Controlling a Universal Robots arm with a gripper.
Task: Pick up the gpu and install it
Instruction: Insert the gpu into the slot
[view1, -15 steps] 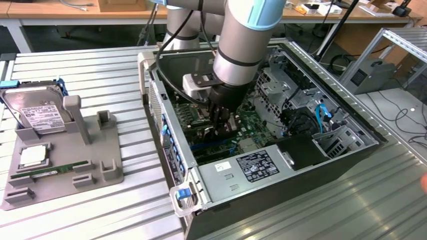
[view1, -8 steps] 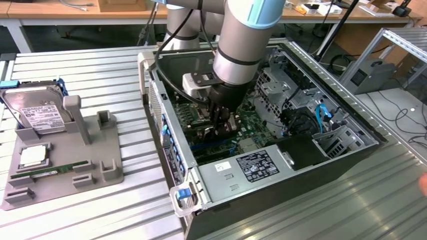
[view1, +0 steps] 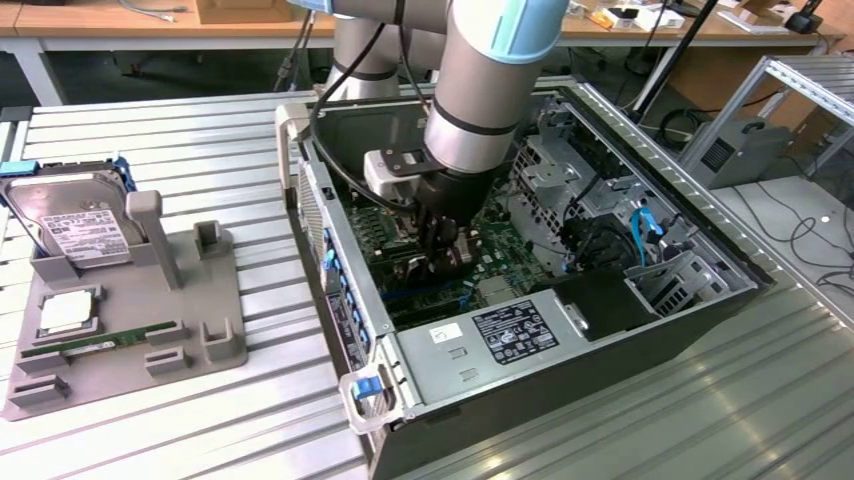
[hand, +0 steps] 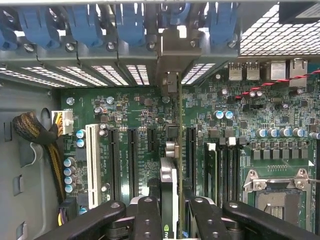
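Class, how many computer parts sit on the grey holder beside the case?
3: a hard drive at its far end, a square chip midway, a memory stick nearer the camera.

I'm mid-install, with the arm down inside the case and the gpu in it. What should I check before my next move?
1. gpu inside the gripper, edge-on: ok.
2. Firm hold on it: cannot tell.
3. Its metal bracket up against the case's rear wall: ok.
4. Alignment with the slot beneath the card, which is hidden: cannot tell.
5. Neighbouring black slots empty: ok.
6. Cable bundle apart from the card: ok.
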